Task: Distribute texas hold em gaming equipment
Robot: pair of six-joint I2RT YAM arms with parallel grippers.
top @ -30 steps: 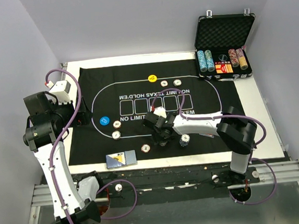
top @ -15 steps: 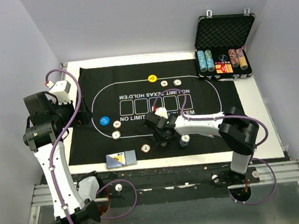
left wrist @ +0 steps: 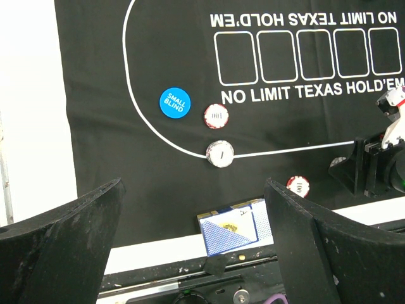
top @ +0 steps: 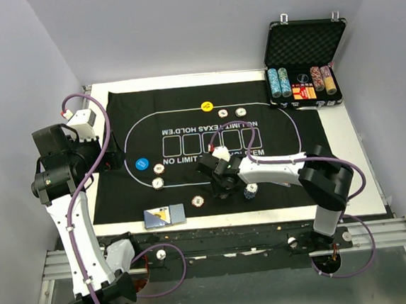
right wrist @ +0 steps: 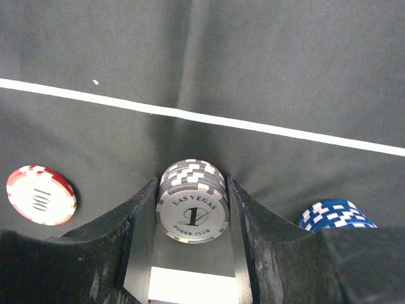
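Chips [right wrist: 193,212], a grey-white stack, sit clenched in my right tool [top: 223,181] low at the mat [right wrist: 285,63], probably for setting at a seat. My left tool [left wrist: 193,190] hangs released, out of the way.

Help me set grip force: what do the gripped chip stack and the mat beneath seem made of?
The chip stack looks like hard moulded plastic or clay composite: crisp striped edges, matte faces, a smooth printed centre label. The mat looks like felt-type fabric: dull, no glare, white printed line.
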